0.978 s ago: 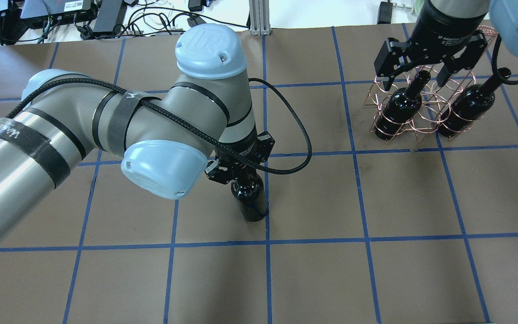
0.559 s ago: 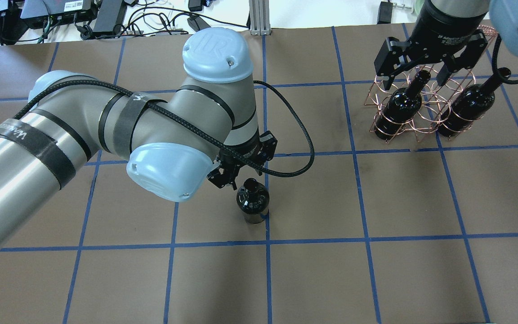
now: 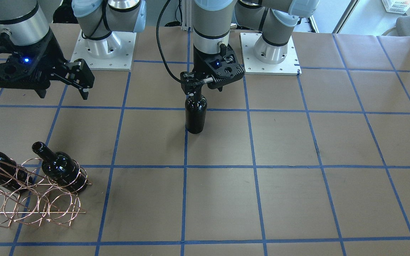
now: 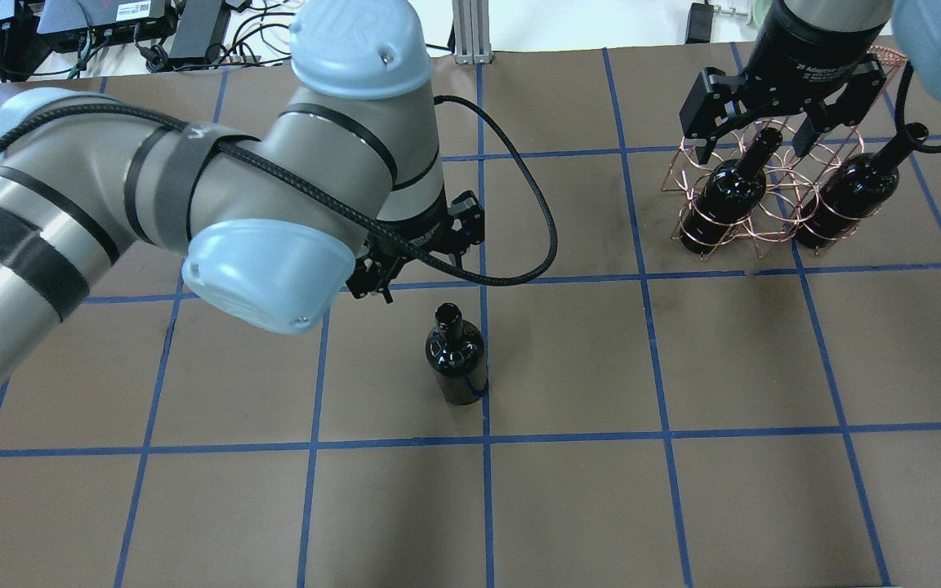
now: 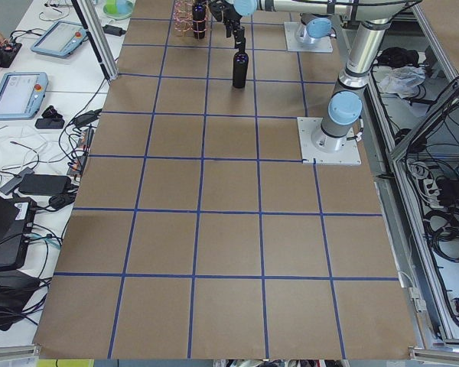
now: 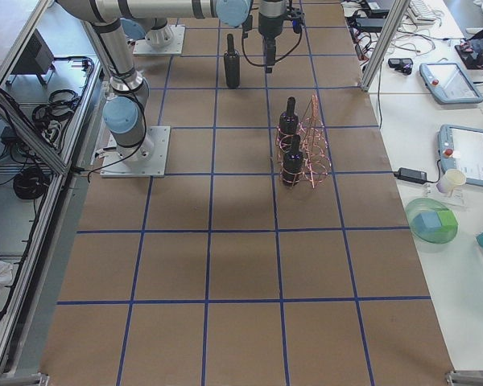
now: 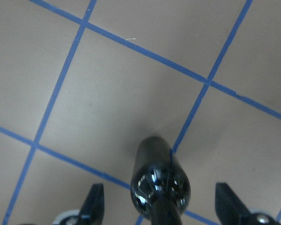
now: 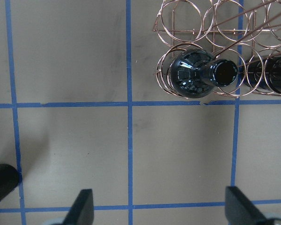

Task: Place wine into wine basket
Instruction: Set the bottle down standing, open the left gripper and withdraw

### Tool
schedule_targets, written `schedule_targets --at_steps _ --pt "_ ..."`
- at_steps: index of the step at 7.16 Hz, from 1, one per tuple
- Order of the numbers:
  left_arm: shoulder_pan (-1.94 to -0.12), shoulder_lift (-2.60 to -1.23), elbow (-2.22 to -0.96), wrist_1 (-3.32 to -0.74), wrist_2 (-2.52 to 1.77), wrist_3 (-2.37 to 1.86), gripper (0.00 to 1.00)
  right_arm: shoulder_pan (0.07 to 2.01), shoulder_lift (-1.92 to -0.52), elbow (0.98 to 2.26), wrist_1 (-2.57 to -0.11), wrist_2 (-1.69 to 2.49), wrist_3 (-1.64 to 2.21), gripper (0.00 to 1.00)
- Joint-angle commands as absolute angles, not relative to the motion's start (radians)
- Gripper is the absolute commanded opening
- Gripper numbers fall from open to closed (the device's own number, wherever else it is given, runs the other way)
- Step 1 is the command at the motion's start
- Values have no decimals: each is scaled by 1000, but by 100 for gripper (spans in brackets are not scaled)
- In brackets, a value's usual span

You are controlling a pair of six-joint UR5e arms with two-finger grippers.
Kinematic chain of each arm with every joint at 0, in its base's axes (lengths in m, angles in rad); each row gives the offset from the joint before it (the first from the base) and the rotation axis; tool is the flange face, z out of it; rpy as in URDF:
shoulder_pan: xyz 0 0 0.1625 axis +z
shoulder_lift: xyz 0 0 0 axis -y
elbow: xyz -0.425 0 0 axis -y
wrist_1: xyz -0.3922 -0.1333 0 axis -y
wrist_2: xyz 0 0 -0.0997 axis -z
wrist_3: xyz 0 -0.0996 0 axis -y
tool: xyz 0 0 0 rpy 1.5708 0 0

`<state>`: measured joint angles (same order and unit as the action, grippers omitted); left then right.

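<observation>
**Left tool lets go and rises off the wine**

Since a second ago the left tool (image 4: 421, 260) has come up off the neck of the wine (image 4: 456, 359), which it covered then. Its fingers now stand wide apart and hold nothing, and the left wrist view shows the bottle's neck below and between them. The wine itself has not shifted. It stands upright and alone near the middle of the bench (image 4: 764, 506), its base on a line of blue tape (image 4: 568, 437), well apart from the wine basket (image 3: 48, 206) at the far right.

I judge that spot to be a staging point: central, with the neck free on every side, so that the other arm can come down on it without crowding. The right tool (image 4: 752, 145) has stayed where it was, hanging beside the basket fully open and empty, far higher than the neck of the left basket bottle (image 4: 728, 196). The right basket bottle (image 4: 846, 192) sits beside it. Both lean in their rings, which cradle the body and leave the neck sticking out for a grip. Empty rings remain on the basket's far side.

The next move is probably for the right arm to reach to the middle and close on the neck. Glossy glass could slip in the fingers, and the thin wire basket may shift when a bottle is pushed in
</observation>
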<state>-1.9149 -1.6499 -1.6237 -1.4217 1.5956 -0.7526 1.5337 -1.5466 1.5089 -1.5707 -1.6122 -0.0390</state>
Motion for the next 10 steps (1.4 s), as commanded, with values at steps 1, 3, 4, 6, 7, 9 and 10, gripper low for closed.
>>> schedule_targets --at_steps 1,3,4,6,7,9,10 --pt "-1687 -1637 -1438 -1649 1601 -308 80 1535 -1554 1509 -1579 -1618 -66 100" --pt "-1442 -1623 -1376 -1715 1597 98 80 1567 -1554 1511 -1574 -1626 -115 100" --pt "-1407 -1612 -1376 -1732 1598 142 80 1632 -1539 1511 -1559 -1602 -104 100" --pt "-1413 -1606 -1381 -1735 1586 147 80 1754 -1514 1511 -1594 -1598 50 100" --pt "-1413 -1592 -1390 -1733 1595 149 81 1813 -1505 1511 -1611 -1592 57 100" --pt "-1408 -1588 -1407 -1727 1553 182 84 1948 -1493 1509 -1627 -1594 175 100" --pt "-1410 -1582 -1410 -1729 1513 186 89 1991 -1491 1511 -1629 -1588 225 100"
